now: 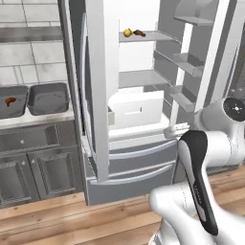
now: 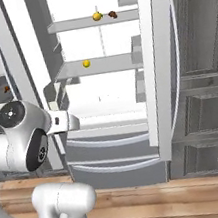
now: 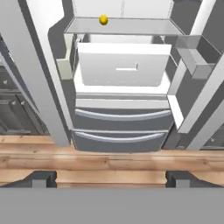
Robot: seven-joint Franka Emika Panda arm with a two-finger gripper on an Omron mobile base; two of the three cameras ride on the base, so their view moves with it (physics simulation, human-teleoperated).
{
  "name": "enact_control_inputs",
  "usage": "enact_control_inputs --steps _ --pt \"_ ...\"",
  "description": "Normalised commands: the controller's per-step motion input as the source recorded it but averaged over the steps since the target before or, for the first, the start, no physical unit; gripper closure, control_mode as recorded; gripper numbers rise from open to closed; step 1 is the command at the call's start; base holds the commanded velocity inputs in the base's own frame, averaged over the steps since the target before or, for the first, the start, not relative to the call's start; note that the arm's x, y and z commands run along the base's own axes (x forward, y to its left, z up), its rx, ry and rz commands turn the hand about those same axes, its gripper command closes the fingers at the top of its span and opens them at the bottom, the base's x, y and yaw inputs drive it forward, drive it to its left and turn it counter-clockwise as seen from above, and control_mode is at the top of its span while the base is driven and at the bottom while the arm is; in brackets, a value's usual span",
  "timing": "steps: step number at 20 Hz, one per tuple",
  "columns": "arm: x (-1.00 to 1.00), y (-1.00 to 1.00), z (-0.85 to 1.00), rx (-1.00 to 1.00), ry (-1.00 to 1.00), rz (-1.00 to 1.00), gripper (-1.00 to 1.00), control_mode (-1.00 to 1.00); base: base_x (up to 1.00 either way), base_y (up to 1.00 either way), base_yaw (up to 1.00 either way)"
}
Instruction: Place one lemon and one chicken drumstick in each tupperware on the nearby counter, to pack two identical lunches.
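In the open fridge, a lemon point(image 1: 127, 32) and a chicken drumstick point(image 1: 139, 33) lie side by side on the upper shelf, also seen as lemon point(image 2: 96, 16) and drumstick point(image 2: 112, 14). One shelf lower sits a second lemon point(image 2: 86, 63), which the hand view shows far ahead as lemon point(image 3: 103, 19). On the counter point(image 1: 38, 119) to the left stand two tupperware: the left one point(image 1: 19, 91) holds a drumstick point(image 1: 10, 101), the right one point(image 1: 48, 98) looks bare inside. My gripper point(image 3: 111, 178) is open and holds nothing, well back from the fridge, higher than its lower drawers.
Both fridge doors point(image 1: 98, 95) point(image 2: 156, 62) stand wide open on either side of the shelves. A white drawer point(image 3: 124, 65) juts out under the lower shelf. Door bins point(image 1: 189, 64) line the right door. Dark cabinets point(image 1: 33, 167) sit under the counter, above a wooden floor.
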Motion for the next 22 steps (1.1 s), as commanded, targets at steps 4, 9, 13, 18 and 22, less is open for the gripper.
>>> enact_control_inputs --steps 4,9,13,18,22 --pt "0.00 0.00 0.00 0.00 0.00 0.00 -1.00 1.00 0.32 -0.31 0.00" --pt "0.00 0.00 0.00 0.00 0.00 0.00 -1.00 1.00 0.42 -0.43 0.00" --pt "0.00 0.00 0.00 0.00 0.00 0.00 -1.00 1.00 0.62 -0.37 0.00" --pt "0.00 0.00 0.00 0.00 0.00 0.00 -1.00 1.00 0.69 0.00 0.00" --pt "0.00 0.00 0.00 0.00 0.00 0.00 -1.00 1.00 0.76 0.05 0.00"
